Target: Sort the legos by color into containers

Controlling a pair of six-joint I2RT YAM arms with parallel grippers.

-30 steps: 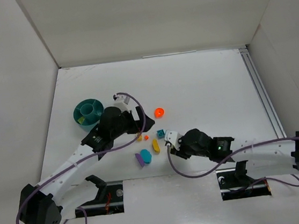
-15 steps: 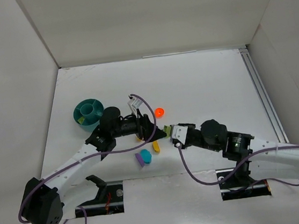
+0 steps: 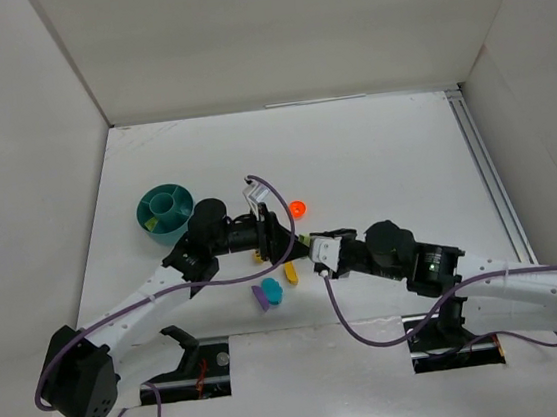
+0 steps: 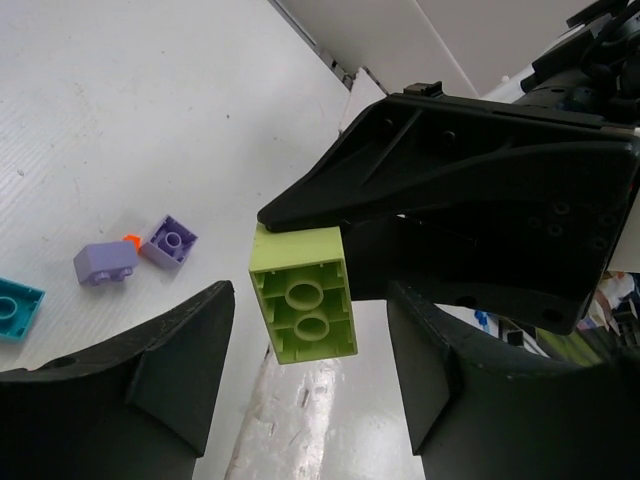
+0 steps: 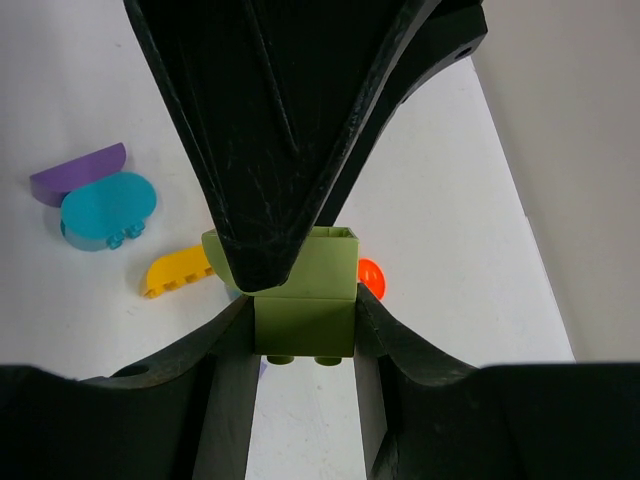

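**Overhead view.**
- I am holding the green brick (image 3: 305, 238) up off the table.
- My left gripper (image 3: 284, 240) is reaching in from the brick's left, and my right gripper (image 3: 311, 245) from its right. The two are meeting nose to nose at the brick.
- The dish (image 3: 143, 216) is sitting well to the left of the brick and slightly farther back.
- The orange round piece (image 3: 297, 208) is lying just behind the brick.
- The yellow piece (image 3: 291, 272), teal piece (image 3: 272, 290) and purple piece (image 3: 258, 296) are lying in front of the brick, to its left.

**Left wrist view.**
- My left fingers (image 4: 170, 370) are standing apart, one on each side of the brick. A gap is showing on both sides, so neither finger is touching it.
- The brick is turning its hollow underside toward this camera.
- Its long axis is running along the gap between the fingers, so they are facing its long walls.
- Two purple bricks (image 4: 105, 262) are lying on the table left of the brick.

**Right wrist view.**
- My right fingers (image 5: 220, 380) are clamping the brick on both sides.
- My left gripper's black body is covering the brick's far end.

**Judgement.**
- This looks like a handover. My left arm is nearer the dish, so it is the likelier carrier.
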